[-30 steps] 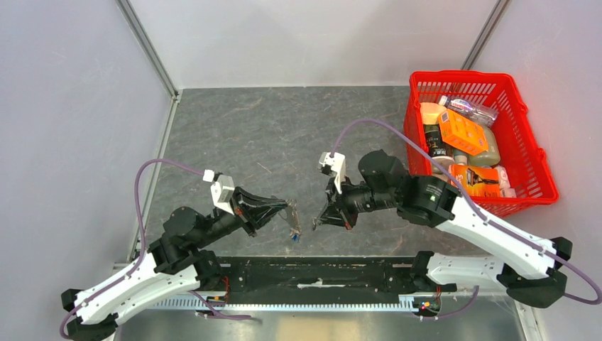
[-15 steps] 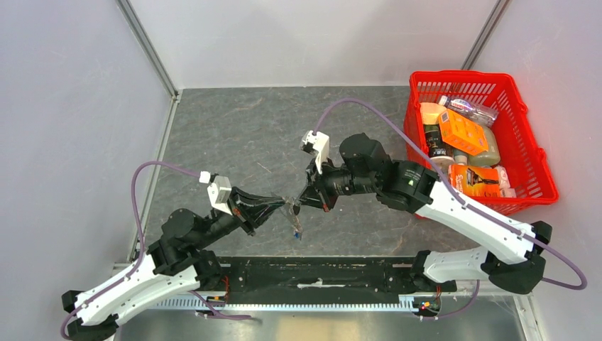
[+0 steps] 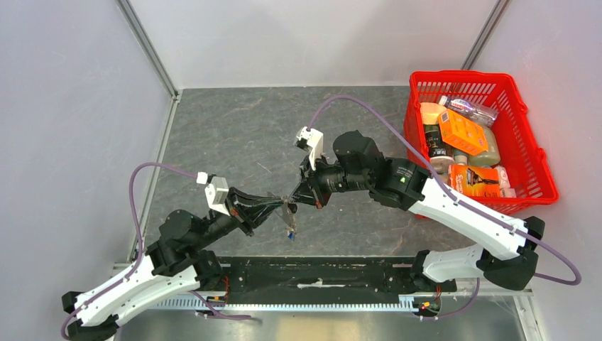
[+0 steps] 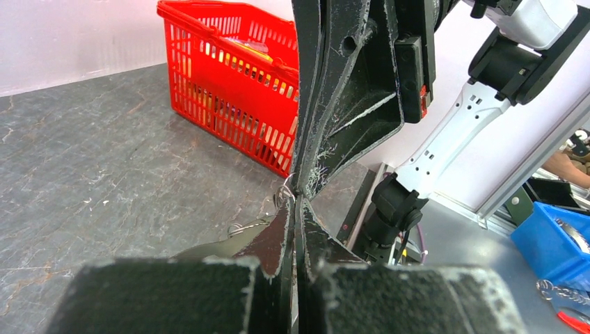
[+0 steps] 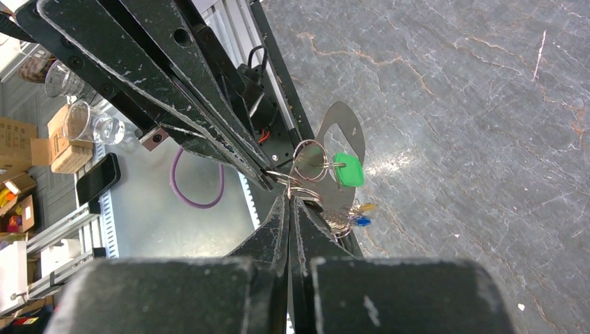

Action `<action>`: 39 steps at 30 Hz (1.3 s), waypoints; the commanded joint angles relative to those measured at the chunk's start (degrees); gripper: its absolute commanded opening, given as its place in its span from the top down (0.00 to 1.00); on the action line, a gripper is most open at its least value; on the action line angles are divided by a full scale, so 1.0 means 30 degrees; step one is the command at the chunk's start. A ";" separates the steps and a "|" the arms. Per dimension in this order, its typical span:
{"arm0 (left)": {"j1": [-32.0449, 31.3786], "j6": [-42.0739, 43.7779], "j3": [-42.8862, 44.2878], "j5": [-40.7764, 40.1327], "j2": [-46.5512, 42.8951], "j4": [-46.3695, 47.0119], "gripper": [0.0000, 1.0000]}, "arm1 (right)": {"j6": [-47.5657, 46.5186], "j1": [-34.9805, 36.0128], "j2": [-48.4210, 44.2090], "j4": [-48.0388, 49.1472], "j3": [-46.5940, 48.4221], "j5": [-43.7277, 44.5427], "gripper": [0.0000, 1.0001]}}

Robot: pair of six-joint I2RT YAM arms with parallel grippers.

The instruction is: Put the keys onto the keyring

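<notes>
Nearest the arm bases, the left gripper (image 3: 281, 205) is pinched tight on the wire of the keyring (image 5: 310, 161). It holds the keyring off the table (image 3: 227, 135), well apart from the red basket (image 3: 426, 79), out beyond the basket's near left corner. The keys (image 5: 350, 218) hang below the loop in a small bunch. A blue cap and a yellow one show, and the rest is too crowded to sort out. The green tag (image 5: 348, 170) dangles from the same loop.

A little closer to the basket, the right gripper (image 3: 294, 197) comes in from the basket's side with its jaws closed. Its tips meet the left gripper's tips right at the small wire rings. I cannot tell whether it nips a ring, a key's hole or only air.

As for handling, I judge the bunch light, hard and slick — thin sprung wire and smooth metal blades that could easily twist out of a pinch. It also hangs loose, so any jolt would set it swinging.

The flat plastic cap looks like the best place to hold a key, since it is broad, less slippery and leaves the hole clear. The ring is better held on a plain stretch of its loop, away from the part that opens, so the wire can spring apart. With both sets of tips crowded at one spot, a slip or a dropped key seems the main risk.
</notes>
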 commanded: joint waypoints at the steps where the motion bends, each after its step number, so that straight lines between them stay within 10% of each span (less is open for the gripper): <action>1: 0.0056 0.0661 -0.0051 0.0417 -0.0386 0.1385 0.98 | 0.0050 -0.0001 -0.0043 0.1052 0.0945 0.0152 1.00; 39: 0.0033 0.0426 -0.0194 0.3940 -0.0865 0.2738 0.98 | -0.0893 -0.0358 -0.2728 -0.1879 0.0053 -0.2023 1.00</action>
